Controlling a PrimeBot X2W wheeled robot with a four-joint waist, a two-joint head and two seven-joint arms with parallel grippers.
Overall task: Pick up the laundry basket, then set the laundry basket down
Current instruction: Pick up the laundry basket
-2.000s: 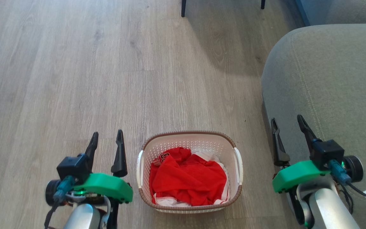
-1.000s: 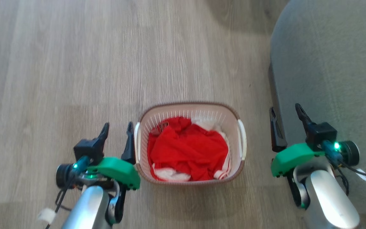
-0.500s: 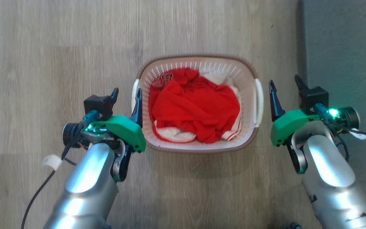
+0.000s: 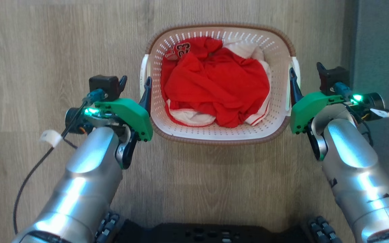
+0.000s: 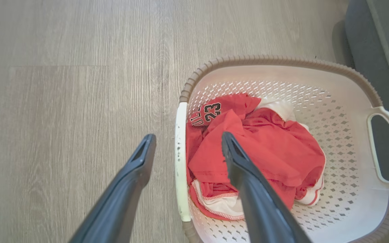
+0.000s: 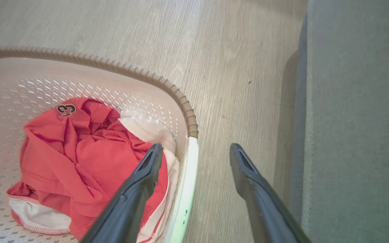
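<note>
Left pincer (image 4: 135,81), right pincer (image 4: 305,69) spread astride white, brown-rimmed laundry basket (image 4: 214,132)

The left end effector (image 5: 187,136) is spread wide astride the white handle (image 5: 180,152) of the laundry basket (image 5: 282,61) — one finger over the floor (image 5: 62,101), the other above the red-and-white clothes (image 5: 275,148) inside.

Both silver forearms were stretched forward, one on each side of the laundry basket (image 4: 214,140). The left gripper (image 4: 135,81) had its fingers spread, one inside and one outside the basket's left handle. The right gripper (image 4: 305,69) was spread the same way across the right handle.
</note>
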